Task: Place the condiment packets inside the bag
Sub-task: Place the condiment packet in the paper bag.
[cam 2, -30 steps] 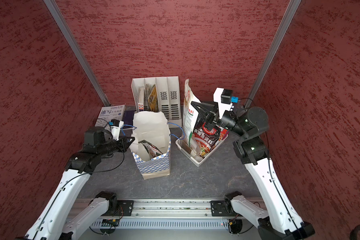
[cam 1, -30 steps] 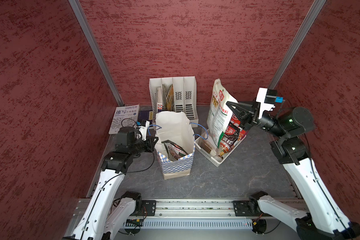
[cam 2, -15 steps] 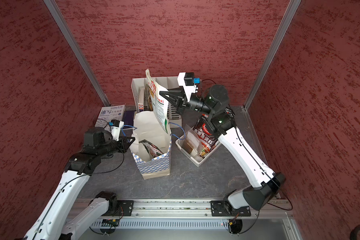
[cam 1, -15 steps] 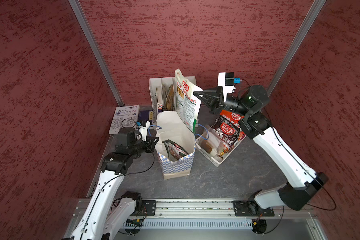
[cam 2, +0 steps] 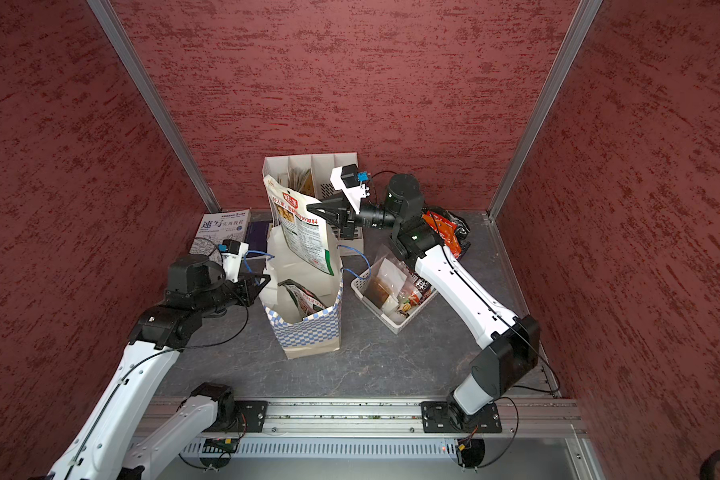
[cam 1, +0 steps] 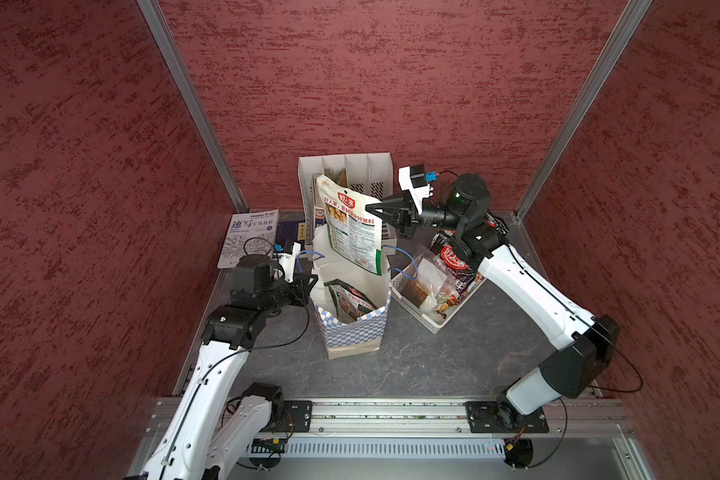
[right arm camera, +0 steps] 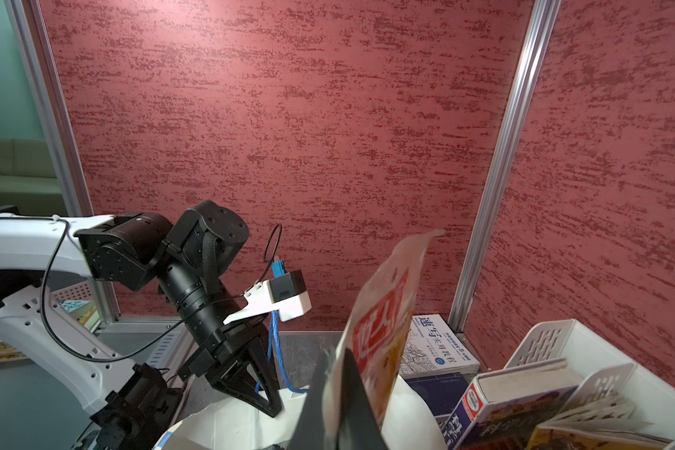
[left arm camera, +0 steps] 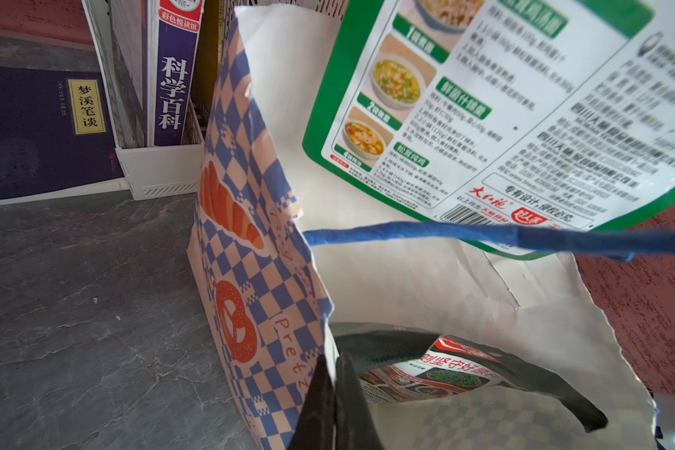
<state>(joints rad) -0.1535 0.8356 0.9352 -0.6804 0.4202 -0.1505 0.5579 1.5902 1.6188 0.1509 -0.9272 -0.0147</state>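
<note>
White-and-green glossy packet (cam 1: 352, 226) is hanging tilted over the mouth of the bag (cam 1: 352, 332). The right tool (cam 1: 370, 207) is gripping its side edge, while the left tool (cam 1: 312, 281) is pinching the bag's rim. A black packet (cam 1: 350, 299) is lying inside. If released crooked, the low corner may be catching the blue handle (left arm camera: 406, 232) or folding the paper wall. Readable: "好人家" on the packet, "Pretz" on the bag.

The left arm (cam 1: 213, 374) angles low and forward, left pincer (cam 1: 307, 283) pinched shut on the bag (cam 1: 350, 332) rim, while the right arm (cam 1: 528, 291) extends high across, wrist level, right pincer (cam 1: 371, 208) clamped on a packet (cam 1: 350, 232) edge.
</note>
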